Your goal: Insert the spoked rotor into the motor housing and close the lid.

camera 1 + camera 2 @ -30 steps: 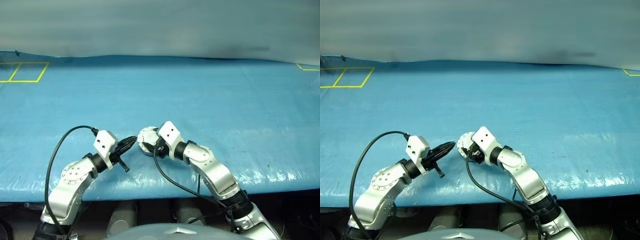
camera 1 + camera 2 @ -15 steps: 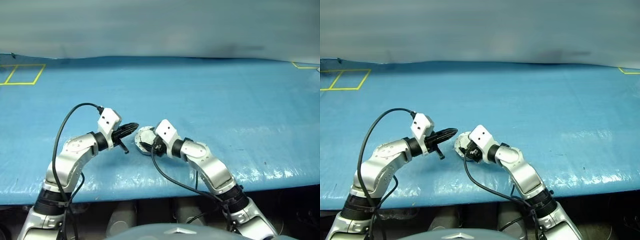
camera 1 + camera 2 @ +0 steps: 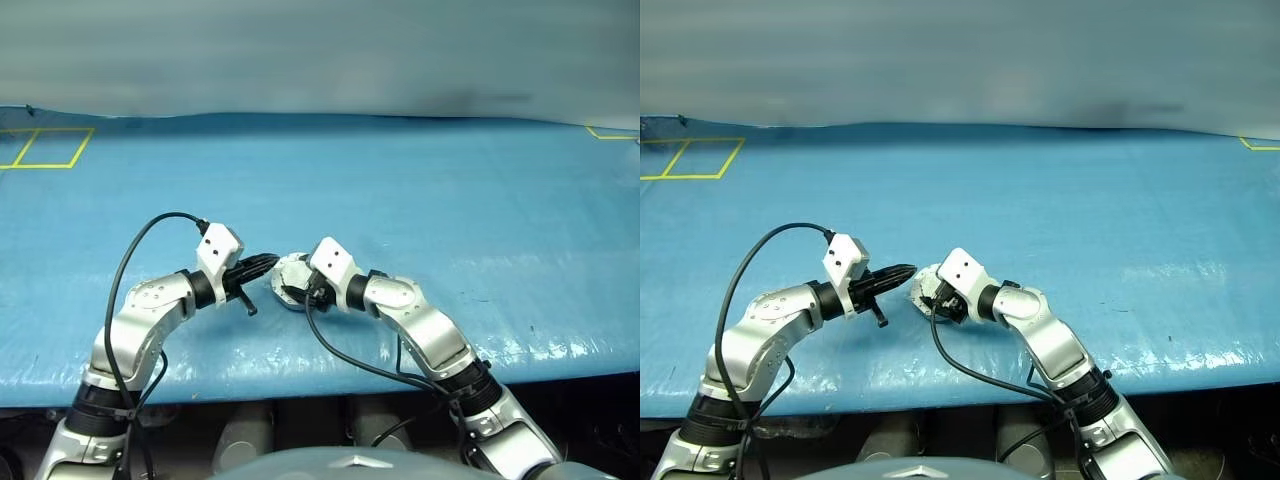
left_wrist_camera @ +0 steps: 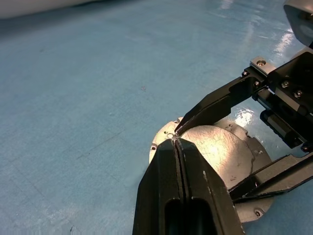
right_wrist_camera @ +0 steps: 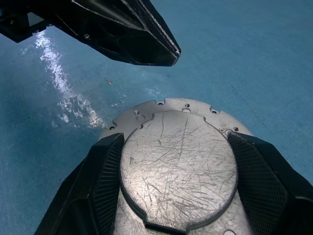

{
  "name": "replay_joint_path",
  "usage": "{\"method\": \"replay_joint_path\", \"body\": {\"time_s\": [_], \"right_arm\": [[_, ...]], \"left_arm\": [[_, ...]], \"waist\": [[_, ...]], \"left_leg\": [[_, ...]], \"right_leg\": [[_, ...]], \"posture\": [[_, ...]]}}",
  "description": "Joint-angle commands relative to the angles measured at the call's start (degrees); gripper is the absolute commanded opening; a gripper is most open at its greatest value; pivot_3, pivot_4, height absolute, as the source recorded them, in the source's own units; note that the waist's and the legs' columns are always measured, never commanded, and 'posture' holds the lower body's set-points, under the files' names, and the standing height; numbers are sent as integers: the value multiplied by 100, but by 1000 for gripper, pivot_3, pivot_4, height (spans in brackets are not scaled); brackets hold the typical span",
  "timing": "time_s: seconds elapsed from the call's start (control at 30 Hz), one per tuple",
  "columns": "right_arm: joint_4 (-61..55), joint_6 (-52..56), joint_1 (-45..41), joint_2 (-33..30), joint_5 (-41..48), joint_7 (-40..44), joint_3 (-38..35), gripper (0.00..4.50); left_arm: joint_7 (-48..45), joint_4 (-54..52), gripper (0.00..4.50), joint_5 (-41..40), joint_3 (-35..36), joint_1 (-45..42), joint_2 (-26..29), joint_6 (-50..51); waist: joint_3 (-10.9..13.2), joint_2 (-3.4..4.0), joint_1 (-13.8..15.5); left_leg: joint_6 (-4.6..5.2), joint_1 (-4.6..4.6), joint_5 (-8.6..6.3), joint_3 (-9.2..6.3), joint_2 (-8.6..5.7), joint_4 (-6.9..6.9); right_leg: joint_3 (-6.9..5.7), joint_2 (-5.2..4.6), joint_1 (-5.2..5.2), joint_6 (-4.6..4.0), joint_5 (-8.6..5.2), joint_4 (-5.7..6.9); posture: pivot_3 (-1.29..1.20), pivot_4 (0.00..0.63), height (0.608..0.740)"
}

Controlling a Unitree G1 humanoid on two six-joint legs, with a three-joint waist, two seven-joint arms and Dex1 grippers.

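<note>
A round grey lid [image 5: 178, 161] with a scratched raised centre and a notched, screw-holed rim lies on the blue table cover [image 3: 420, 200], outer face up. My right gripper [image 5: 176, 138] is shut on it, one black finger against each side of the raised centre. My left gripper [image 4: 176, 142] is shut and empty, and its joined tips hover near the lid's rim [image 4: 168, 134] on the side away from the right wrist. In the left eye view the left gripper [image 3: 270, 262] points at the lid [image 3: 290, 270] from the left. The motor housing and the spoked rotor are hidden.
A yellow taped square [image 3: 45, 147] marks the far left of the cover and a yellow corner [image 3: 610, 132] the far right. Black cables [image 3: 130, 270] loop from both wrists. The table's front edge [image 3: 320, 385] runs just below the arms.
My left gripper, still shut, has risen and moved right until its tips are near the lid's rim. The right gripper keeps its hold in the same place. The camera has shifted slightly.
</note>
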Motion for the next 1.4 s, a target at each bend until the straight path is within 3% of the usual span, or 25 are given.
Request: {"method": "replay_joint_path", "body": {"time_s": [0.03, 0.53, 1.23, 1.37, 1.4], "right_arm": [[211, 84, 57, 29, -84, 2, 102, 3037], [111, 92, 168, 148, -83, -93, 67, 3037], [-146, 284, 321, 77, 11, -119, -31, 3037], [-355, 301, 513, 12, 71, -107, -142, 4310], [-430, 293, 579, -24, 76, -114, -181, 4409]], "left_arm": [[202, -221, 0, -91, 177, -31, 31, 276], [250, 210, 0, -228, 17, -678, 92, 1361], [-218, 927, 0, 54, -713, -1031, -36, 1180], [-246, 906, 0, 105, -757, -1017, -18, 1145], [-251, 903, 0, 110, -765, -1014, -16, 1137]], "waist": [[0, 0, -6], [0, 0, -48], [-1, -1, -8], [-1, -2, 15], [-1, -2, 26]], "left_leg": [[0, 2, 0, 0, 0, 0], [0, 16, 0, -2, 2, -1], [0, 15, 0, -4, 0, -5], [0, 15, -1, -5, -1, -19], [0, 14, -1, -5, -1, -22]], "right_leg": [[0, 0, 1, 0, 0, 0], [-1, 3, 13, 0, -1, 0], [-2, 1, 18, 1, -1, -11], [-3, 0, 19, 4, 1, -26], [-3, -1, 19, 7, 2, -28]], "posture": [[0, 150, 740], [0, 150, 740], [0, 150, 740], [0, 150, 740], [0, 150, 740]]}}
